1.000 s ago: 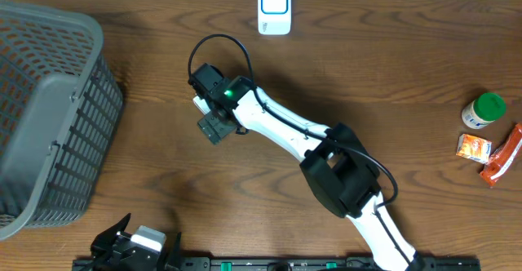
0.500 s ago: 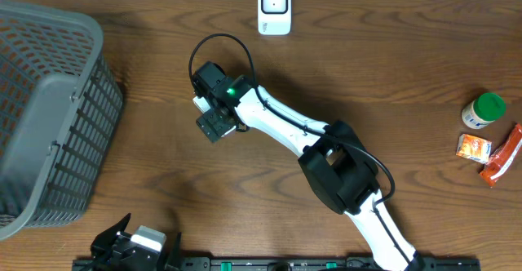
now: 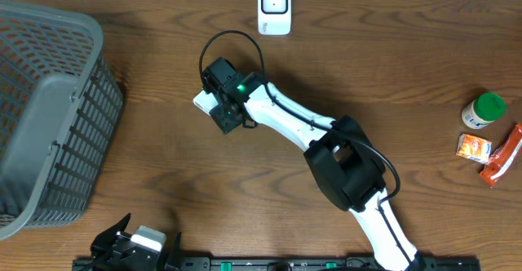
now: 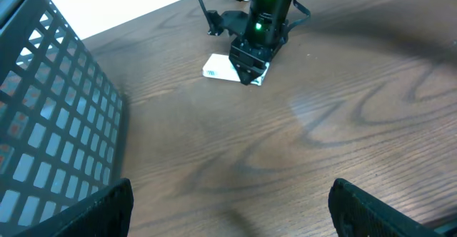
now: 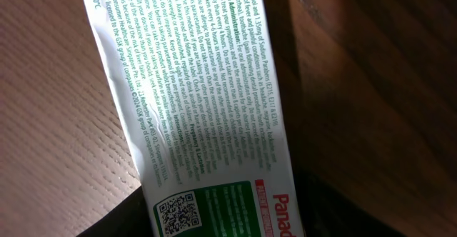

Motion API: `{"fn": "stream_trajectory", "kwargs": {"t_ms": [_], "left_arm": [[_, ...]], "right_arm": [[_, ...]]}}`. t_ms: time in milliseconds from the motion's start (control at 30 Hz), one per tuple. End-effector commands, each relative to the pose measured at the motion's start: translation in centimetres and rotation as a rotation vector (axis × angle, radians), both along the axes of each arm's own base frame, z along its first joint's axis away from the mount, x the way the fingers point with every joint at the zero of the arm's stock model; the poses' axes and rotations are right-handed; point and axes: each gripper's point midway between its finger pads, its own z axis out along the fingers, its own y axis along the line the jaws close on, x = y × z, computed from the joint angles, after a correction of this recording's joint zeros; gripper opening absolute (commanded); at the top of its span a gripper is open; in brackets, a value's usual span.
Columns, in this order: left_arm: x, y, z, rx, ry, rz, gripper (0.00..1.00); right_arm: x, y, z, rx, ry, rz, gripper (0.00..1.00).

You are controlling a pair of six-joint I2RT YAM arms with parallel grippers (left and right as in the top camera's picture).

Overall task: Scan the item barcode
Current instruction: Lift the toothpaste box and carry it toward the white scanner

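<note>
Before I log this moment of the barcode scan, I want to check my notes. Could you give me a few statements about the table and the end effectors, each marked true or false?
1. The right end effector is down at the white box, which lies on the table. True.
2. The grey basket stands at the right end of the table. False: it is at the left end.
3. The left end effector is open with nothing between its fingers. True.
4. The green-lidded bottle is inside the basket. False: it stands on the table at the right end, next to the orange packets.
</note>
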Motion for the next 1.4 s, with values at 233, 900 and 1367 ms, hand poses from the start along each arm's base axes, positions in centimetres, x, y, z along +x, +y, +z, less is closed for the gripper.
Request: {"fn": "stream_trajectory", "kwargs": {"t_ms": [233, 900, 1367], "left_arm": [[-0.1, -0.2, 0.3, -0.002, -0.015, -0.011, 0.86], [-0.1, -0.2, 0.3, -0.002, -0.015, -0.011, 0.86], [-0.1, -0.2, 0.3, -0.002, -0.015, -0.011, 0.86]], "right_arm": [[-5.6, -4.9, 0.7, 0.062, 0.447, 0.074, 0.42], [-10.9, -8.1, 10.1, 0.401, 0.840, 0.173, 0.40], [-7.4, -8.1, 7.3, 0.318, 0.657, 0.158, 0.42]]}}
